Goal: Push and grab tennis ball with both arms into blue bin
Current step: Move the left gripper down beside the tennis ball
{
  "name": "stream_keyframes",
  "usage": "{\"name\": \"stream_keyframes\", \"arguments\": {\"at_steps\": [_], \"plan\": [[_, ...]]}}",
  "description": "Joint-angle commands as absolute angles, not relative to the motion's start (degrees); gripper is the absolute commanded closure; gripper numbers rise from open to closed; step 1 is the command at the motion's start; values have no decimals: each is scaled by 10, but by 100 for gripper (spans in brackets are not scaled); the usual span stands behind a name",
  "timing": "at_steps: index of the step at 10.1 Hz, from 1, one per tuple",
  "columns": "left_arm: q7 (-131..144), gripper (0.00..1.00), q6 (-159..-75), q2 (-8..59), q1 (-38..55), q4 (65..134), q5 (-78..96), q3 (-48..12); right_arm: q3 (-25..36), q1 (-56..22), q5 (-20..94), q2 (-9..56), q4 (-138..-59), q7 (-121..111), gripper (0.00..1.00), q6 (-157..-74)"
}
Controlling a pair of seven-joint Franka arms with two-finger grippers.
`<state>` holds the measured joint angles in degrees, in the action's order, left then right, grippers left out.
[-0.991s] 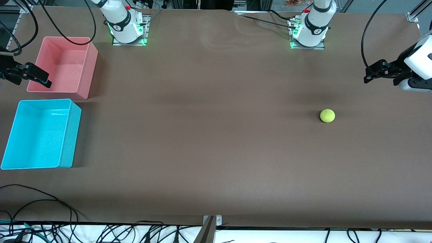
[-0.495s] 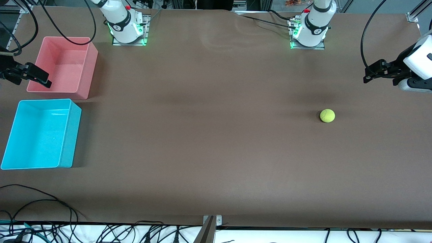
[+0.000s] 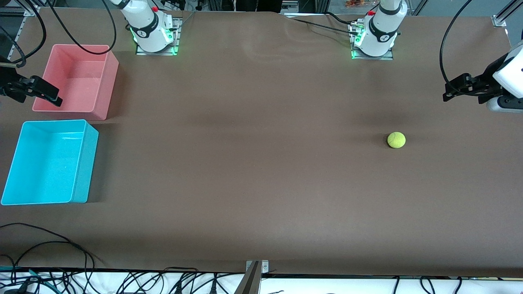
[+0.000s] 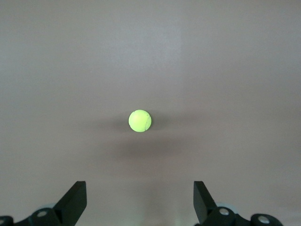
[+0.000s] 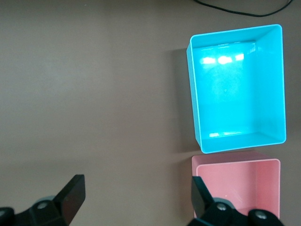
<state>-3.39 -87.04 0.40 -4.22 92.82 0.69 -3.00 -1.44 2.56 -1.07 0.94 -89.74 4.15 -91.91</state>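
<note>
tennis ball [image 3: 396, 139] sits on the bare table [image 3: 261, 163] toward the left arm's end, well apart from the blue bin [image 3: 83, 163] at the right arm's end, with the pink bin [image 3: 106, 81] beside that, farther from the front camera; left gripper [image 3: 454, 87] hangs over the table at its own end, fingers spread, clearly the nearer one; ball lies centred ahead of it in the left wrist view [image 4: 140, 121]; right gripper [image 3: 45, 93] waits over the pink bin's rim, spread too; likely the left arm pushes the ball binward first.
</note>
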Motion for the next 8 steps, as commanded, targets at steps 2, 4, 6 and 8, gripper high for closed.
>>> {"name": "stream_keyframes", "arguments": {"at_steps": [2, 4, 6, 8], "plan": [[-35, 0, -863, 46, -63, 911, -4, -31, -16, 29, -3, 12, -883, 47, 0, -911], [-34, 0, -864, 92, -88, 911, -4, -31, -16, 29, -3, 12, -883, 47, 0, -911], [-34, 0, -896, 95, -100, 924, -5, -31, -16, 29, -3, 13, -883, 47, 0, -912], [-34, 0, -925, 96, -101, 959, -5, -29, -16, 29, -3, 13, -883, 47, 0, -912]]}}
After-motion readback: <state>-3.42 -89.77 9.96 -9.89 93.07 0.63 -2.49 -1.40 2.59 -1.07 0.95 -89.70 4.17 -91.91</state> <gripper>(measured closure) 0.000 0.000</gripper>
